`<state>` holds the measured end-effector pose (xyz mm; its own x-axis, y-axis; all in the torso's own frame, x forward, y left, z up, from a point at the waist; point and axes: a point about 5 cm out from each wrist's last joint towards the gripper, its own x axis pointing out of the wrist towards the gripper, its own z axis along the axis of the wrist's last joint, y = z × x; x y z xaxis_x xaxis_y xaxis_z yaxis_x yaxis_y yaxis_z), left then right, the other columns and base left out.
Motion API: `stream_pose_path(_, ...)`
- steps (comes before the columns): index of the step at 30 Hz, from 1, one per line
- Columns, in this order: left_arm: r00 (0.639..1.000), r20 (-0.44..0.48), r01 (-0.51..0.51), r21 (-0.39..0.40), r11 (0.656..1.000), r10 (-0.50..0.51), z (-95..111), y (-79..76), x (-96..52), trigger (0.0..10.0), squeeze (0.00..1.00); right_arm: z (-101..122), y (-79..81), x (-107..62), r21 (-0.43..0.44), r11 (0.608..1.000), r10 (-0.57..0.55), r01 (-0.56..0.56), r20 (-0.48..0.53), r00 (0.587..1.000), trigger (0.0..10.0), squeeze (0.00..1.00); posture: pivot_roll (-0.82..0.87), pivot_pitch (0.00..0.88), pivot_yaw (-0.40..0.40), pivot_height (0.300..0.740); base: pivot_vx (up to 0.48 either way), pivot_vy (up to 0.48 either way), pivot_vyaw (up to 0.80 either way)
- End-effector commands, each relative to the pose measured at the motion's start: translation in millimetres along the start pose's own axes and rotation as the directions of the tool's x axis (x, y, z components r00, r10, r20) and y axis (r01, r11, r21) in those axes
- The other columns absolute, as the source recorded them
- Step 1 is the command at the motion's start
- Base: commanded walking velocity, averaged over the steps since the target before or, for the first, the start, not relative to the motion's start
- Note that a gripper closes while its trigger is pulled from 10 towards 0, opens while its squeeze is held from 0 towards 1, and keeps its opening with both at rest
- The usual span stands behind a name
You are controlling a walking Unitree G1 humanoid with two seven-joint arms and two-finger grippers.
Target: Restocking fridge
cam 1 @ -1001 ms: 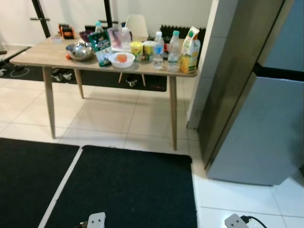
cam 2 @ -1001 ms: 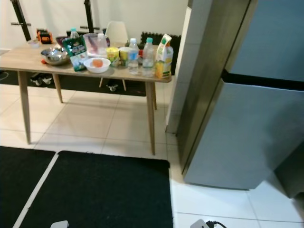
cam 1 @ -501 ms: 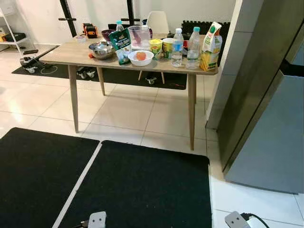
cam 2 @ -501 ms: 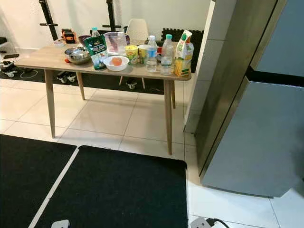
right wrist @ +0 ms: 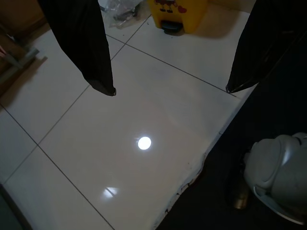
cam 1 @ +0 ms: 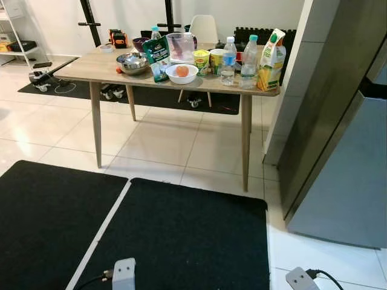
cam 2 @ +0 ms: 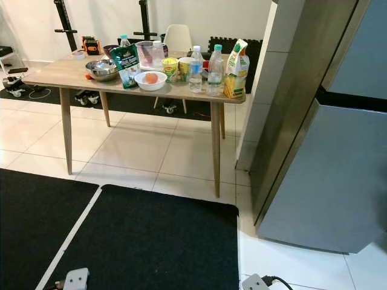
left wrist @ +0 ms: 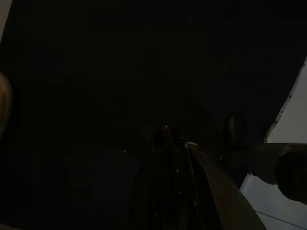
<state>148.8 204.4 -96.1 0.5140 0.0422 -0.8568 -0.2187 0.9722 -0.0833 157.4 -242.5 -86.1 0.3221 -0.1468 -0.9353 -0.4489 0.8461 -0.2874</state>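
Standing off from the stocked table, fridge closed beside me

I see the groceries lined along the near edge of the wooden table (cam 1: 91,66), out of reach: juice carton (cam 1: 270,52), two water bottles (cam 1: 228,52), a white bowl (cam 1: 181,74) holding something orange, a steel bowl (cam 1: 133,63); the grey fridge (cam 2: 326,181) stands shut to my right, so I judge nothing is restocked yet; my right gripper (right wrist: 168,88) hangs over floor tile, fingers apart and empty; my left gripper idles in darkness, I cannot tell its jaws
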Motion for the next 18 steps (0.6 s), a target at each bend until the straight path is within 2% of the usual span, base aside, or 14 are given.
stream_pose_path(1,0.999,-0.028,-0.041,-0.006,0.999,0.041,-7,13.5,-3.2,10.0,0.0,0,3.0,0.4,-0.013,1.0,0.0,0.0,-0.004,1.0,10.0,0.0,-0.09,0.0,-0.01,0.74,0.0,0.0,0.0)
stream_pose_path(2,0.997,-0.047,-0.069,-0.025,0.997,0.068,-15,21.6,-6.0,10.0,0.0,0,5.0,0.6,-0.005,1.0,-0.001,0.001,-0.005,1.0,10.0,0.0,-0.09,0.0,-0.008,0.74,0.0,0.0,0.0)
stream_pose_path(3,0.994,-0.043,-0.107,-0.078,0.991,0.104,-15,29.4,-7.7,10.0,0.0,0,5.3,0.7,-0.006,1.0,-0.007,0.007,-0.005,1.0,10.0,0.0,-0.09,0.0,-0.006,0.74,0.0,0.0,0.0)
stream_pose_path(4,0.994,-0.043,-0.107,-0.078,0.991,0.104,-15,29.4,-7.7,10.0,0.0,0,5.3,0.7,-0.006,1.0,-0.007,0.007,-0.005,1.0,10.0,0.0,-0.09,0.0,-0.006,0.74,0.0,0.0,0.0)
stream_pose_path(5,0.991,-0.04,-0.134,-0.116,0.984,0.13,-16,34.8,-9.0,10.0,0.0,1,5.4,0.7,-0.008,1.0,-0.011,0.01,-0.005,1.0,10.0,0.0,-0.09,0.0,-0.006,0.74,0.0,0.0,0.0)
stream_pose_path(7,0.988,-0.044,-0.154,-0.103,0.983,0.15,-16,40.7,-10.4,10.0,0.0,0,6.8,0.9,-0.001,1.0,-0.02,0.02,-0.012,1.0,10.0,0.0,-0.1,0.0,0.012,0.74,0.0,0.0,0.0)
stream_pose_path(10,0.99,-0.032,-0.135,-0.032,0.99,0.134,-8,43.0,-9.6,10.0,0.0,-1,12.1,1.4,0.025,1.0,-0.016,0.016,-0.007,1.0,10.0,0.0,-0.11,0.0,0.03,0.74,0.0,0.0,0.0)
stream_pose_path(14,0.992,0.001,-0.124,-0.023,0.992,0.124,6,40.4,-6.9,10.0,0.0,-1,13.6,1.5,0.015,1.0,-0.01,0.01,-0.016,1.0,10.0,0.0,-0.1,0.0,0.031,0.74,0.0,0.0,0.0)
stream_pose_path(16,0.992,0.001,-0.124,-0.023,0.992,0.124,6,40.4,-6.9,10.0,0.0,-1,13.6,1.5,0.015,1.0,-0.01,0.01,-0.016,1.0,10.0,0.0,-0.1,0.0,0.031,0.74,0.0,0.0,0.0)
stream_pose_path(18,0.994,0.006,-0.105,0.005,0.994,0.105,11,35.6,-5.0,10.0,0.0,-1,13.5,1.5,0.006,1.0,-0.01,0.01,-0.02,1.0,10.0,0.0,-0.09,0.0,0.026,0.74,0.0,0.0,0.0)
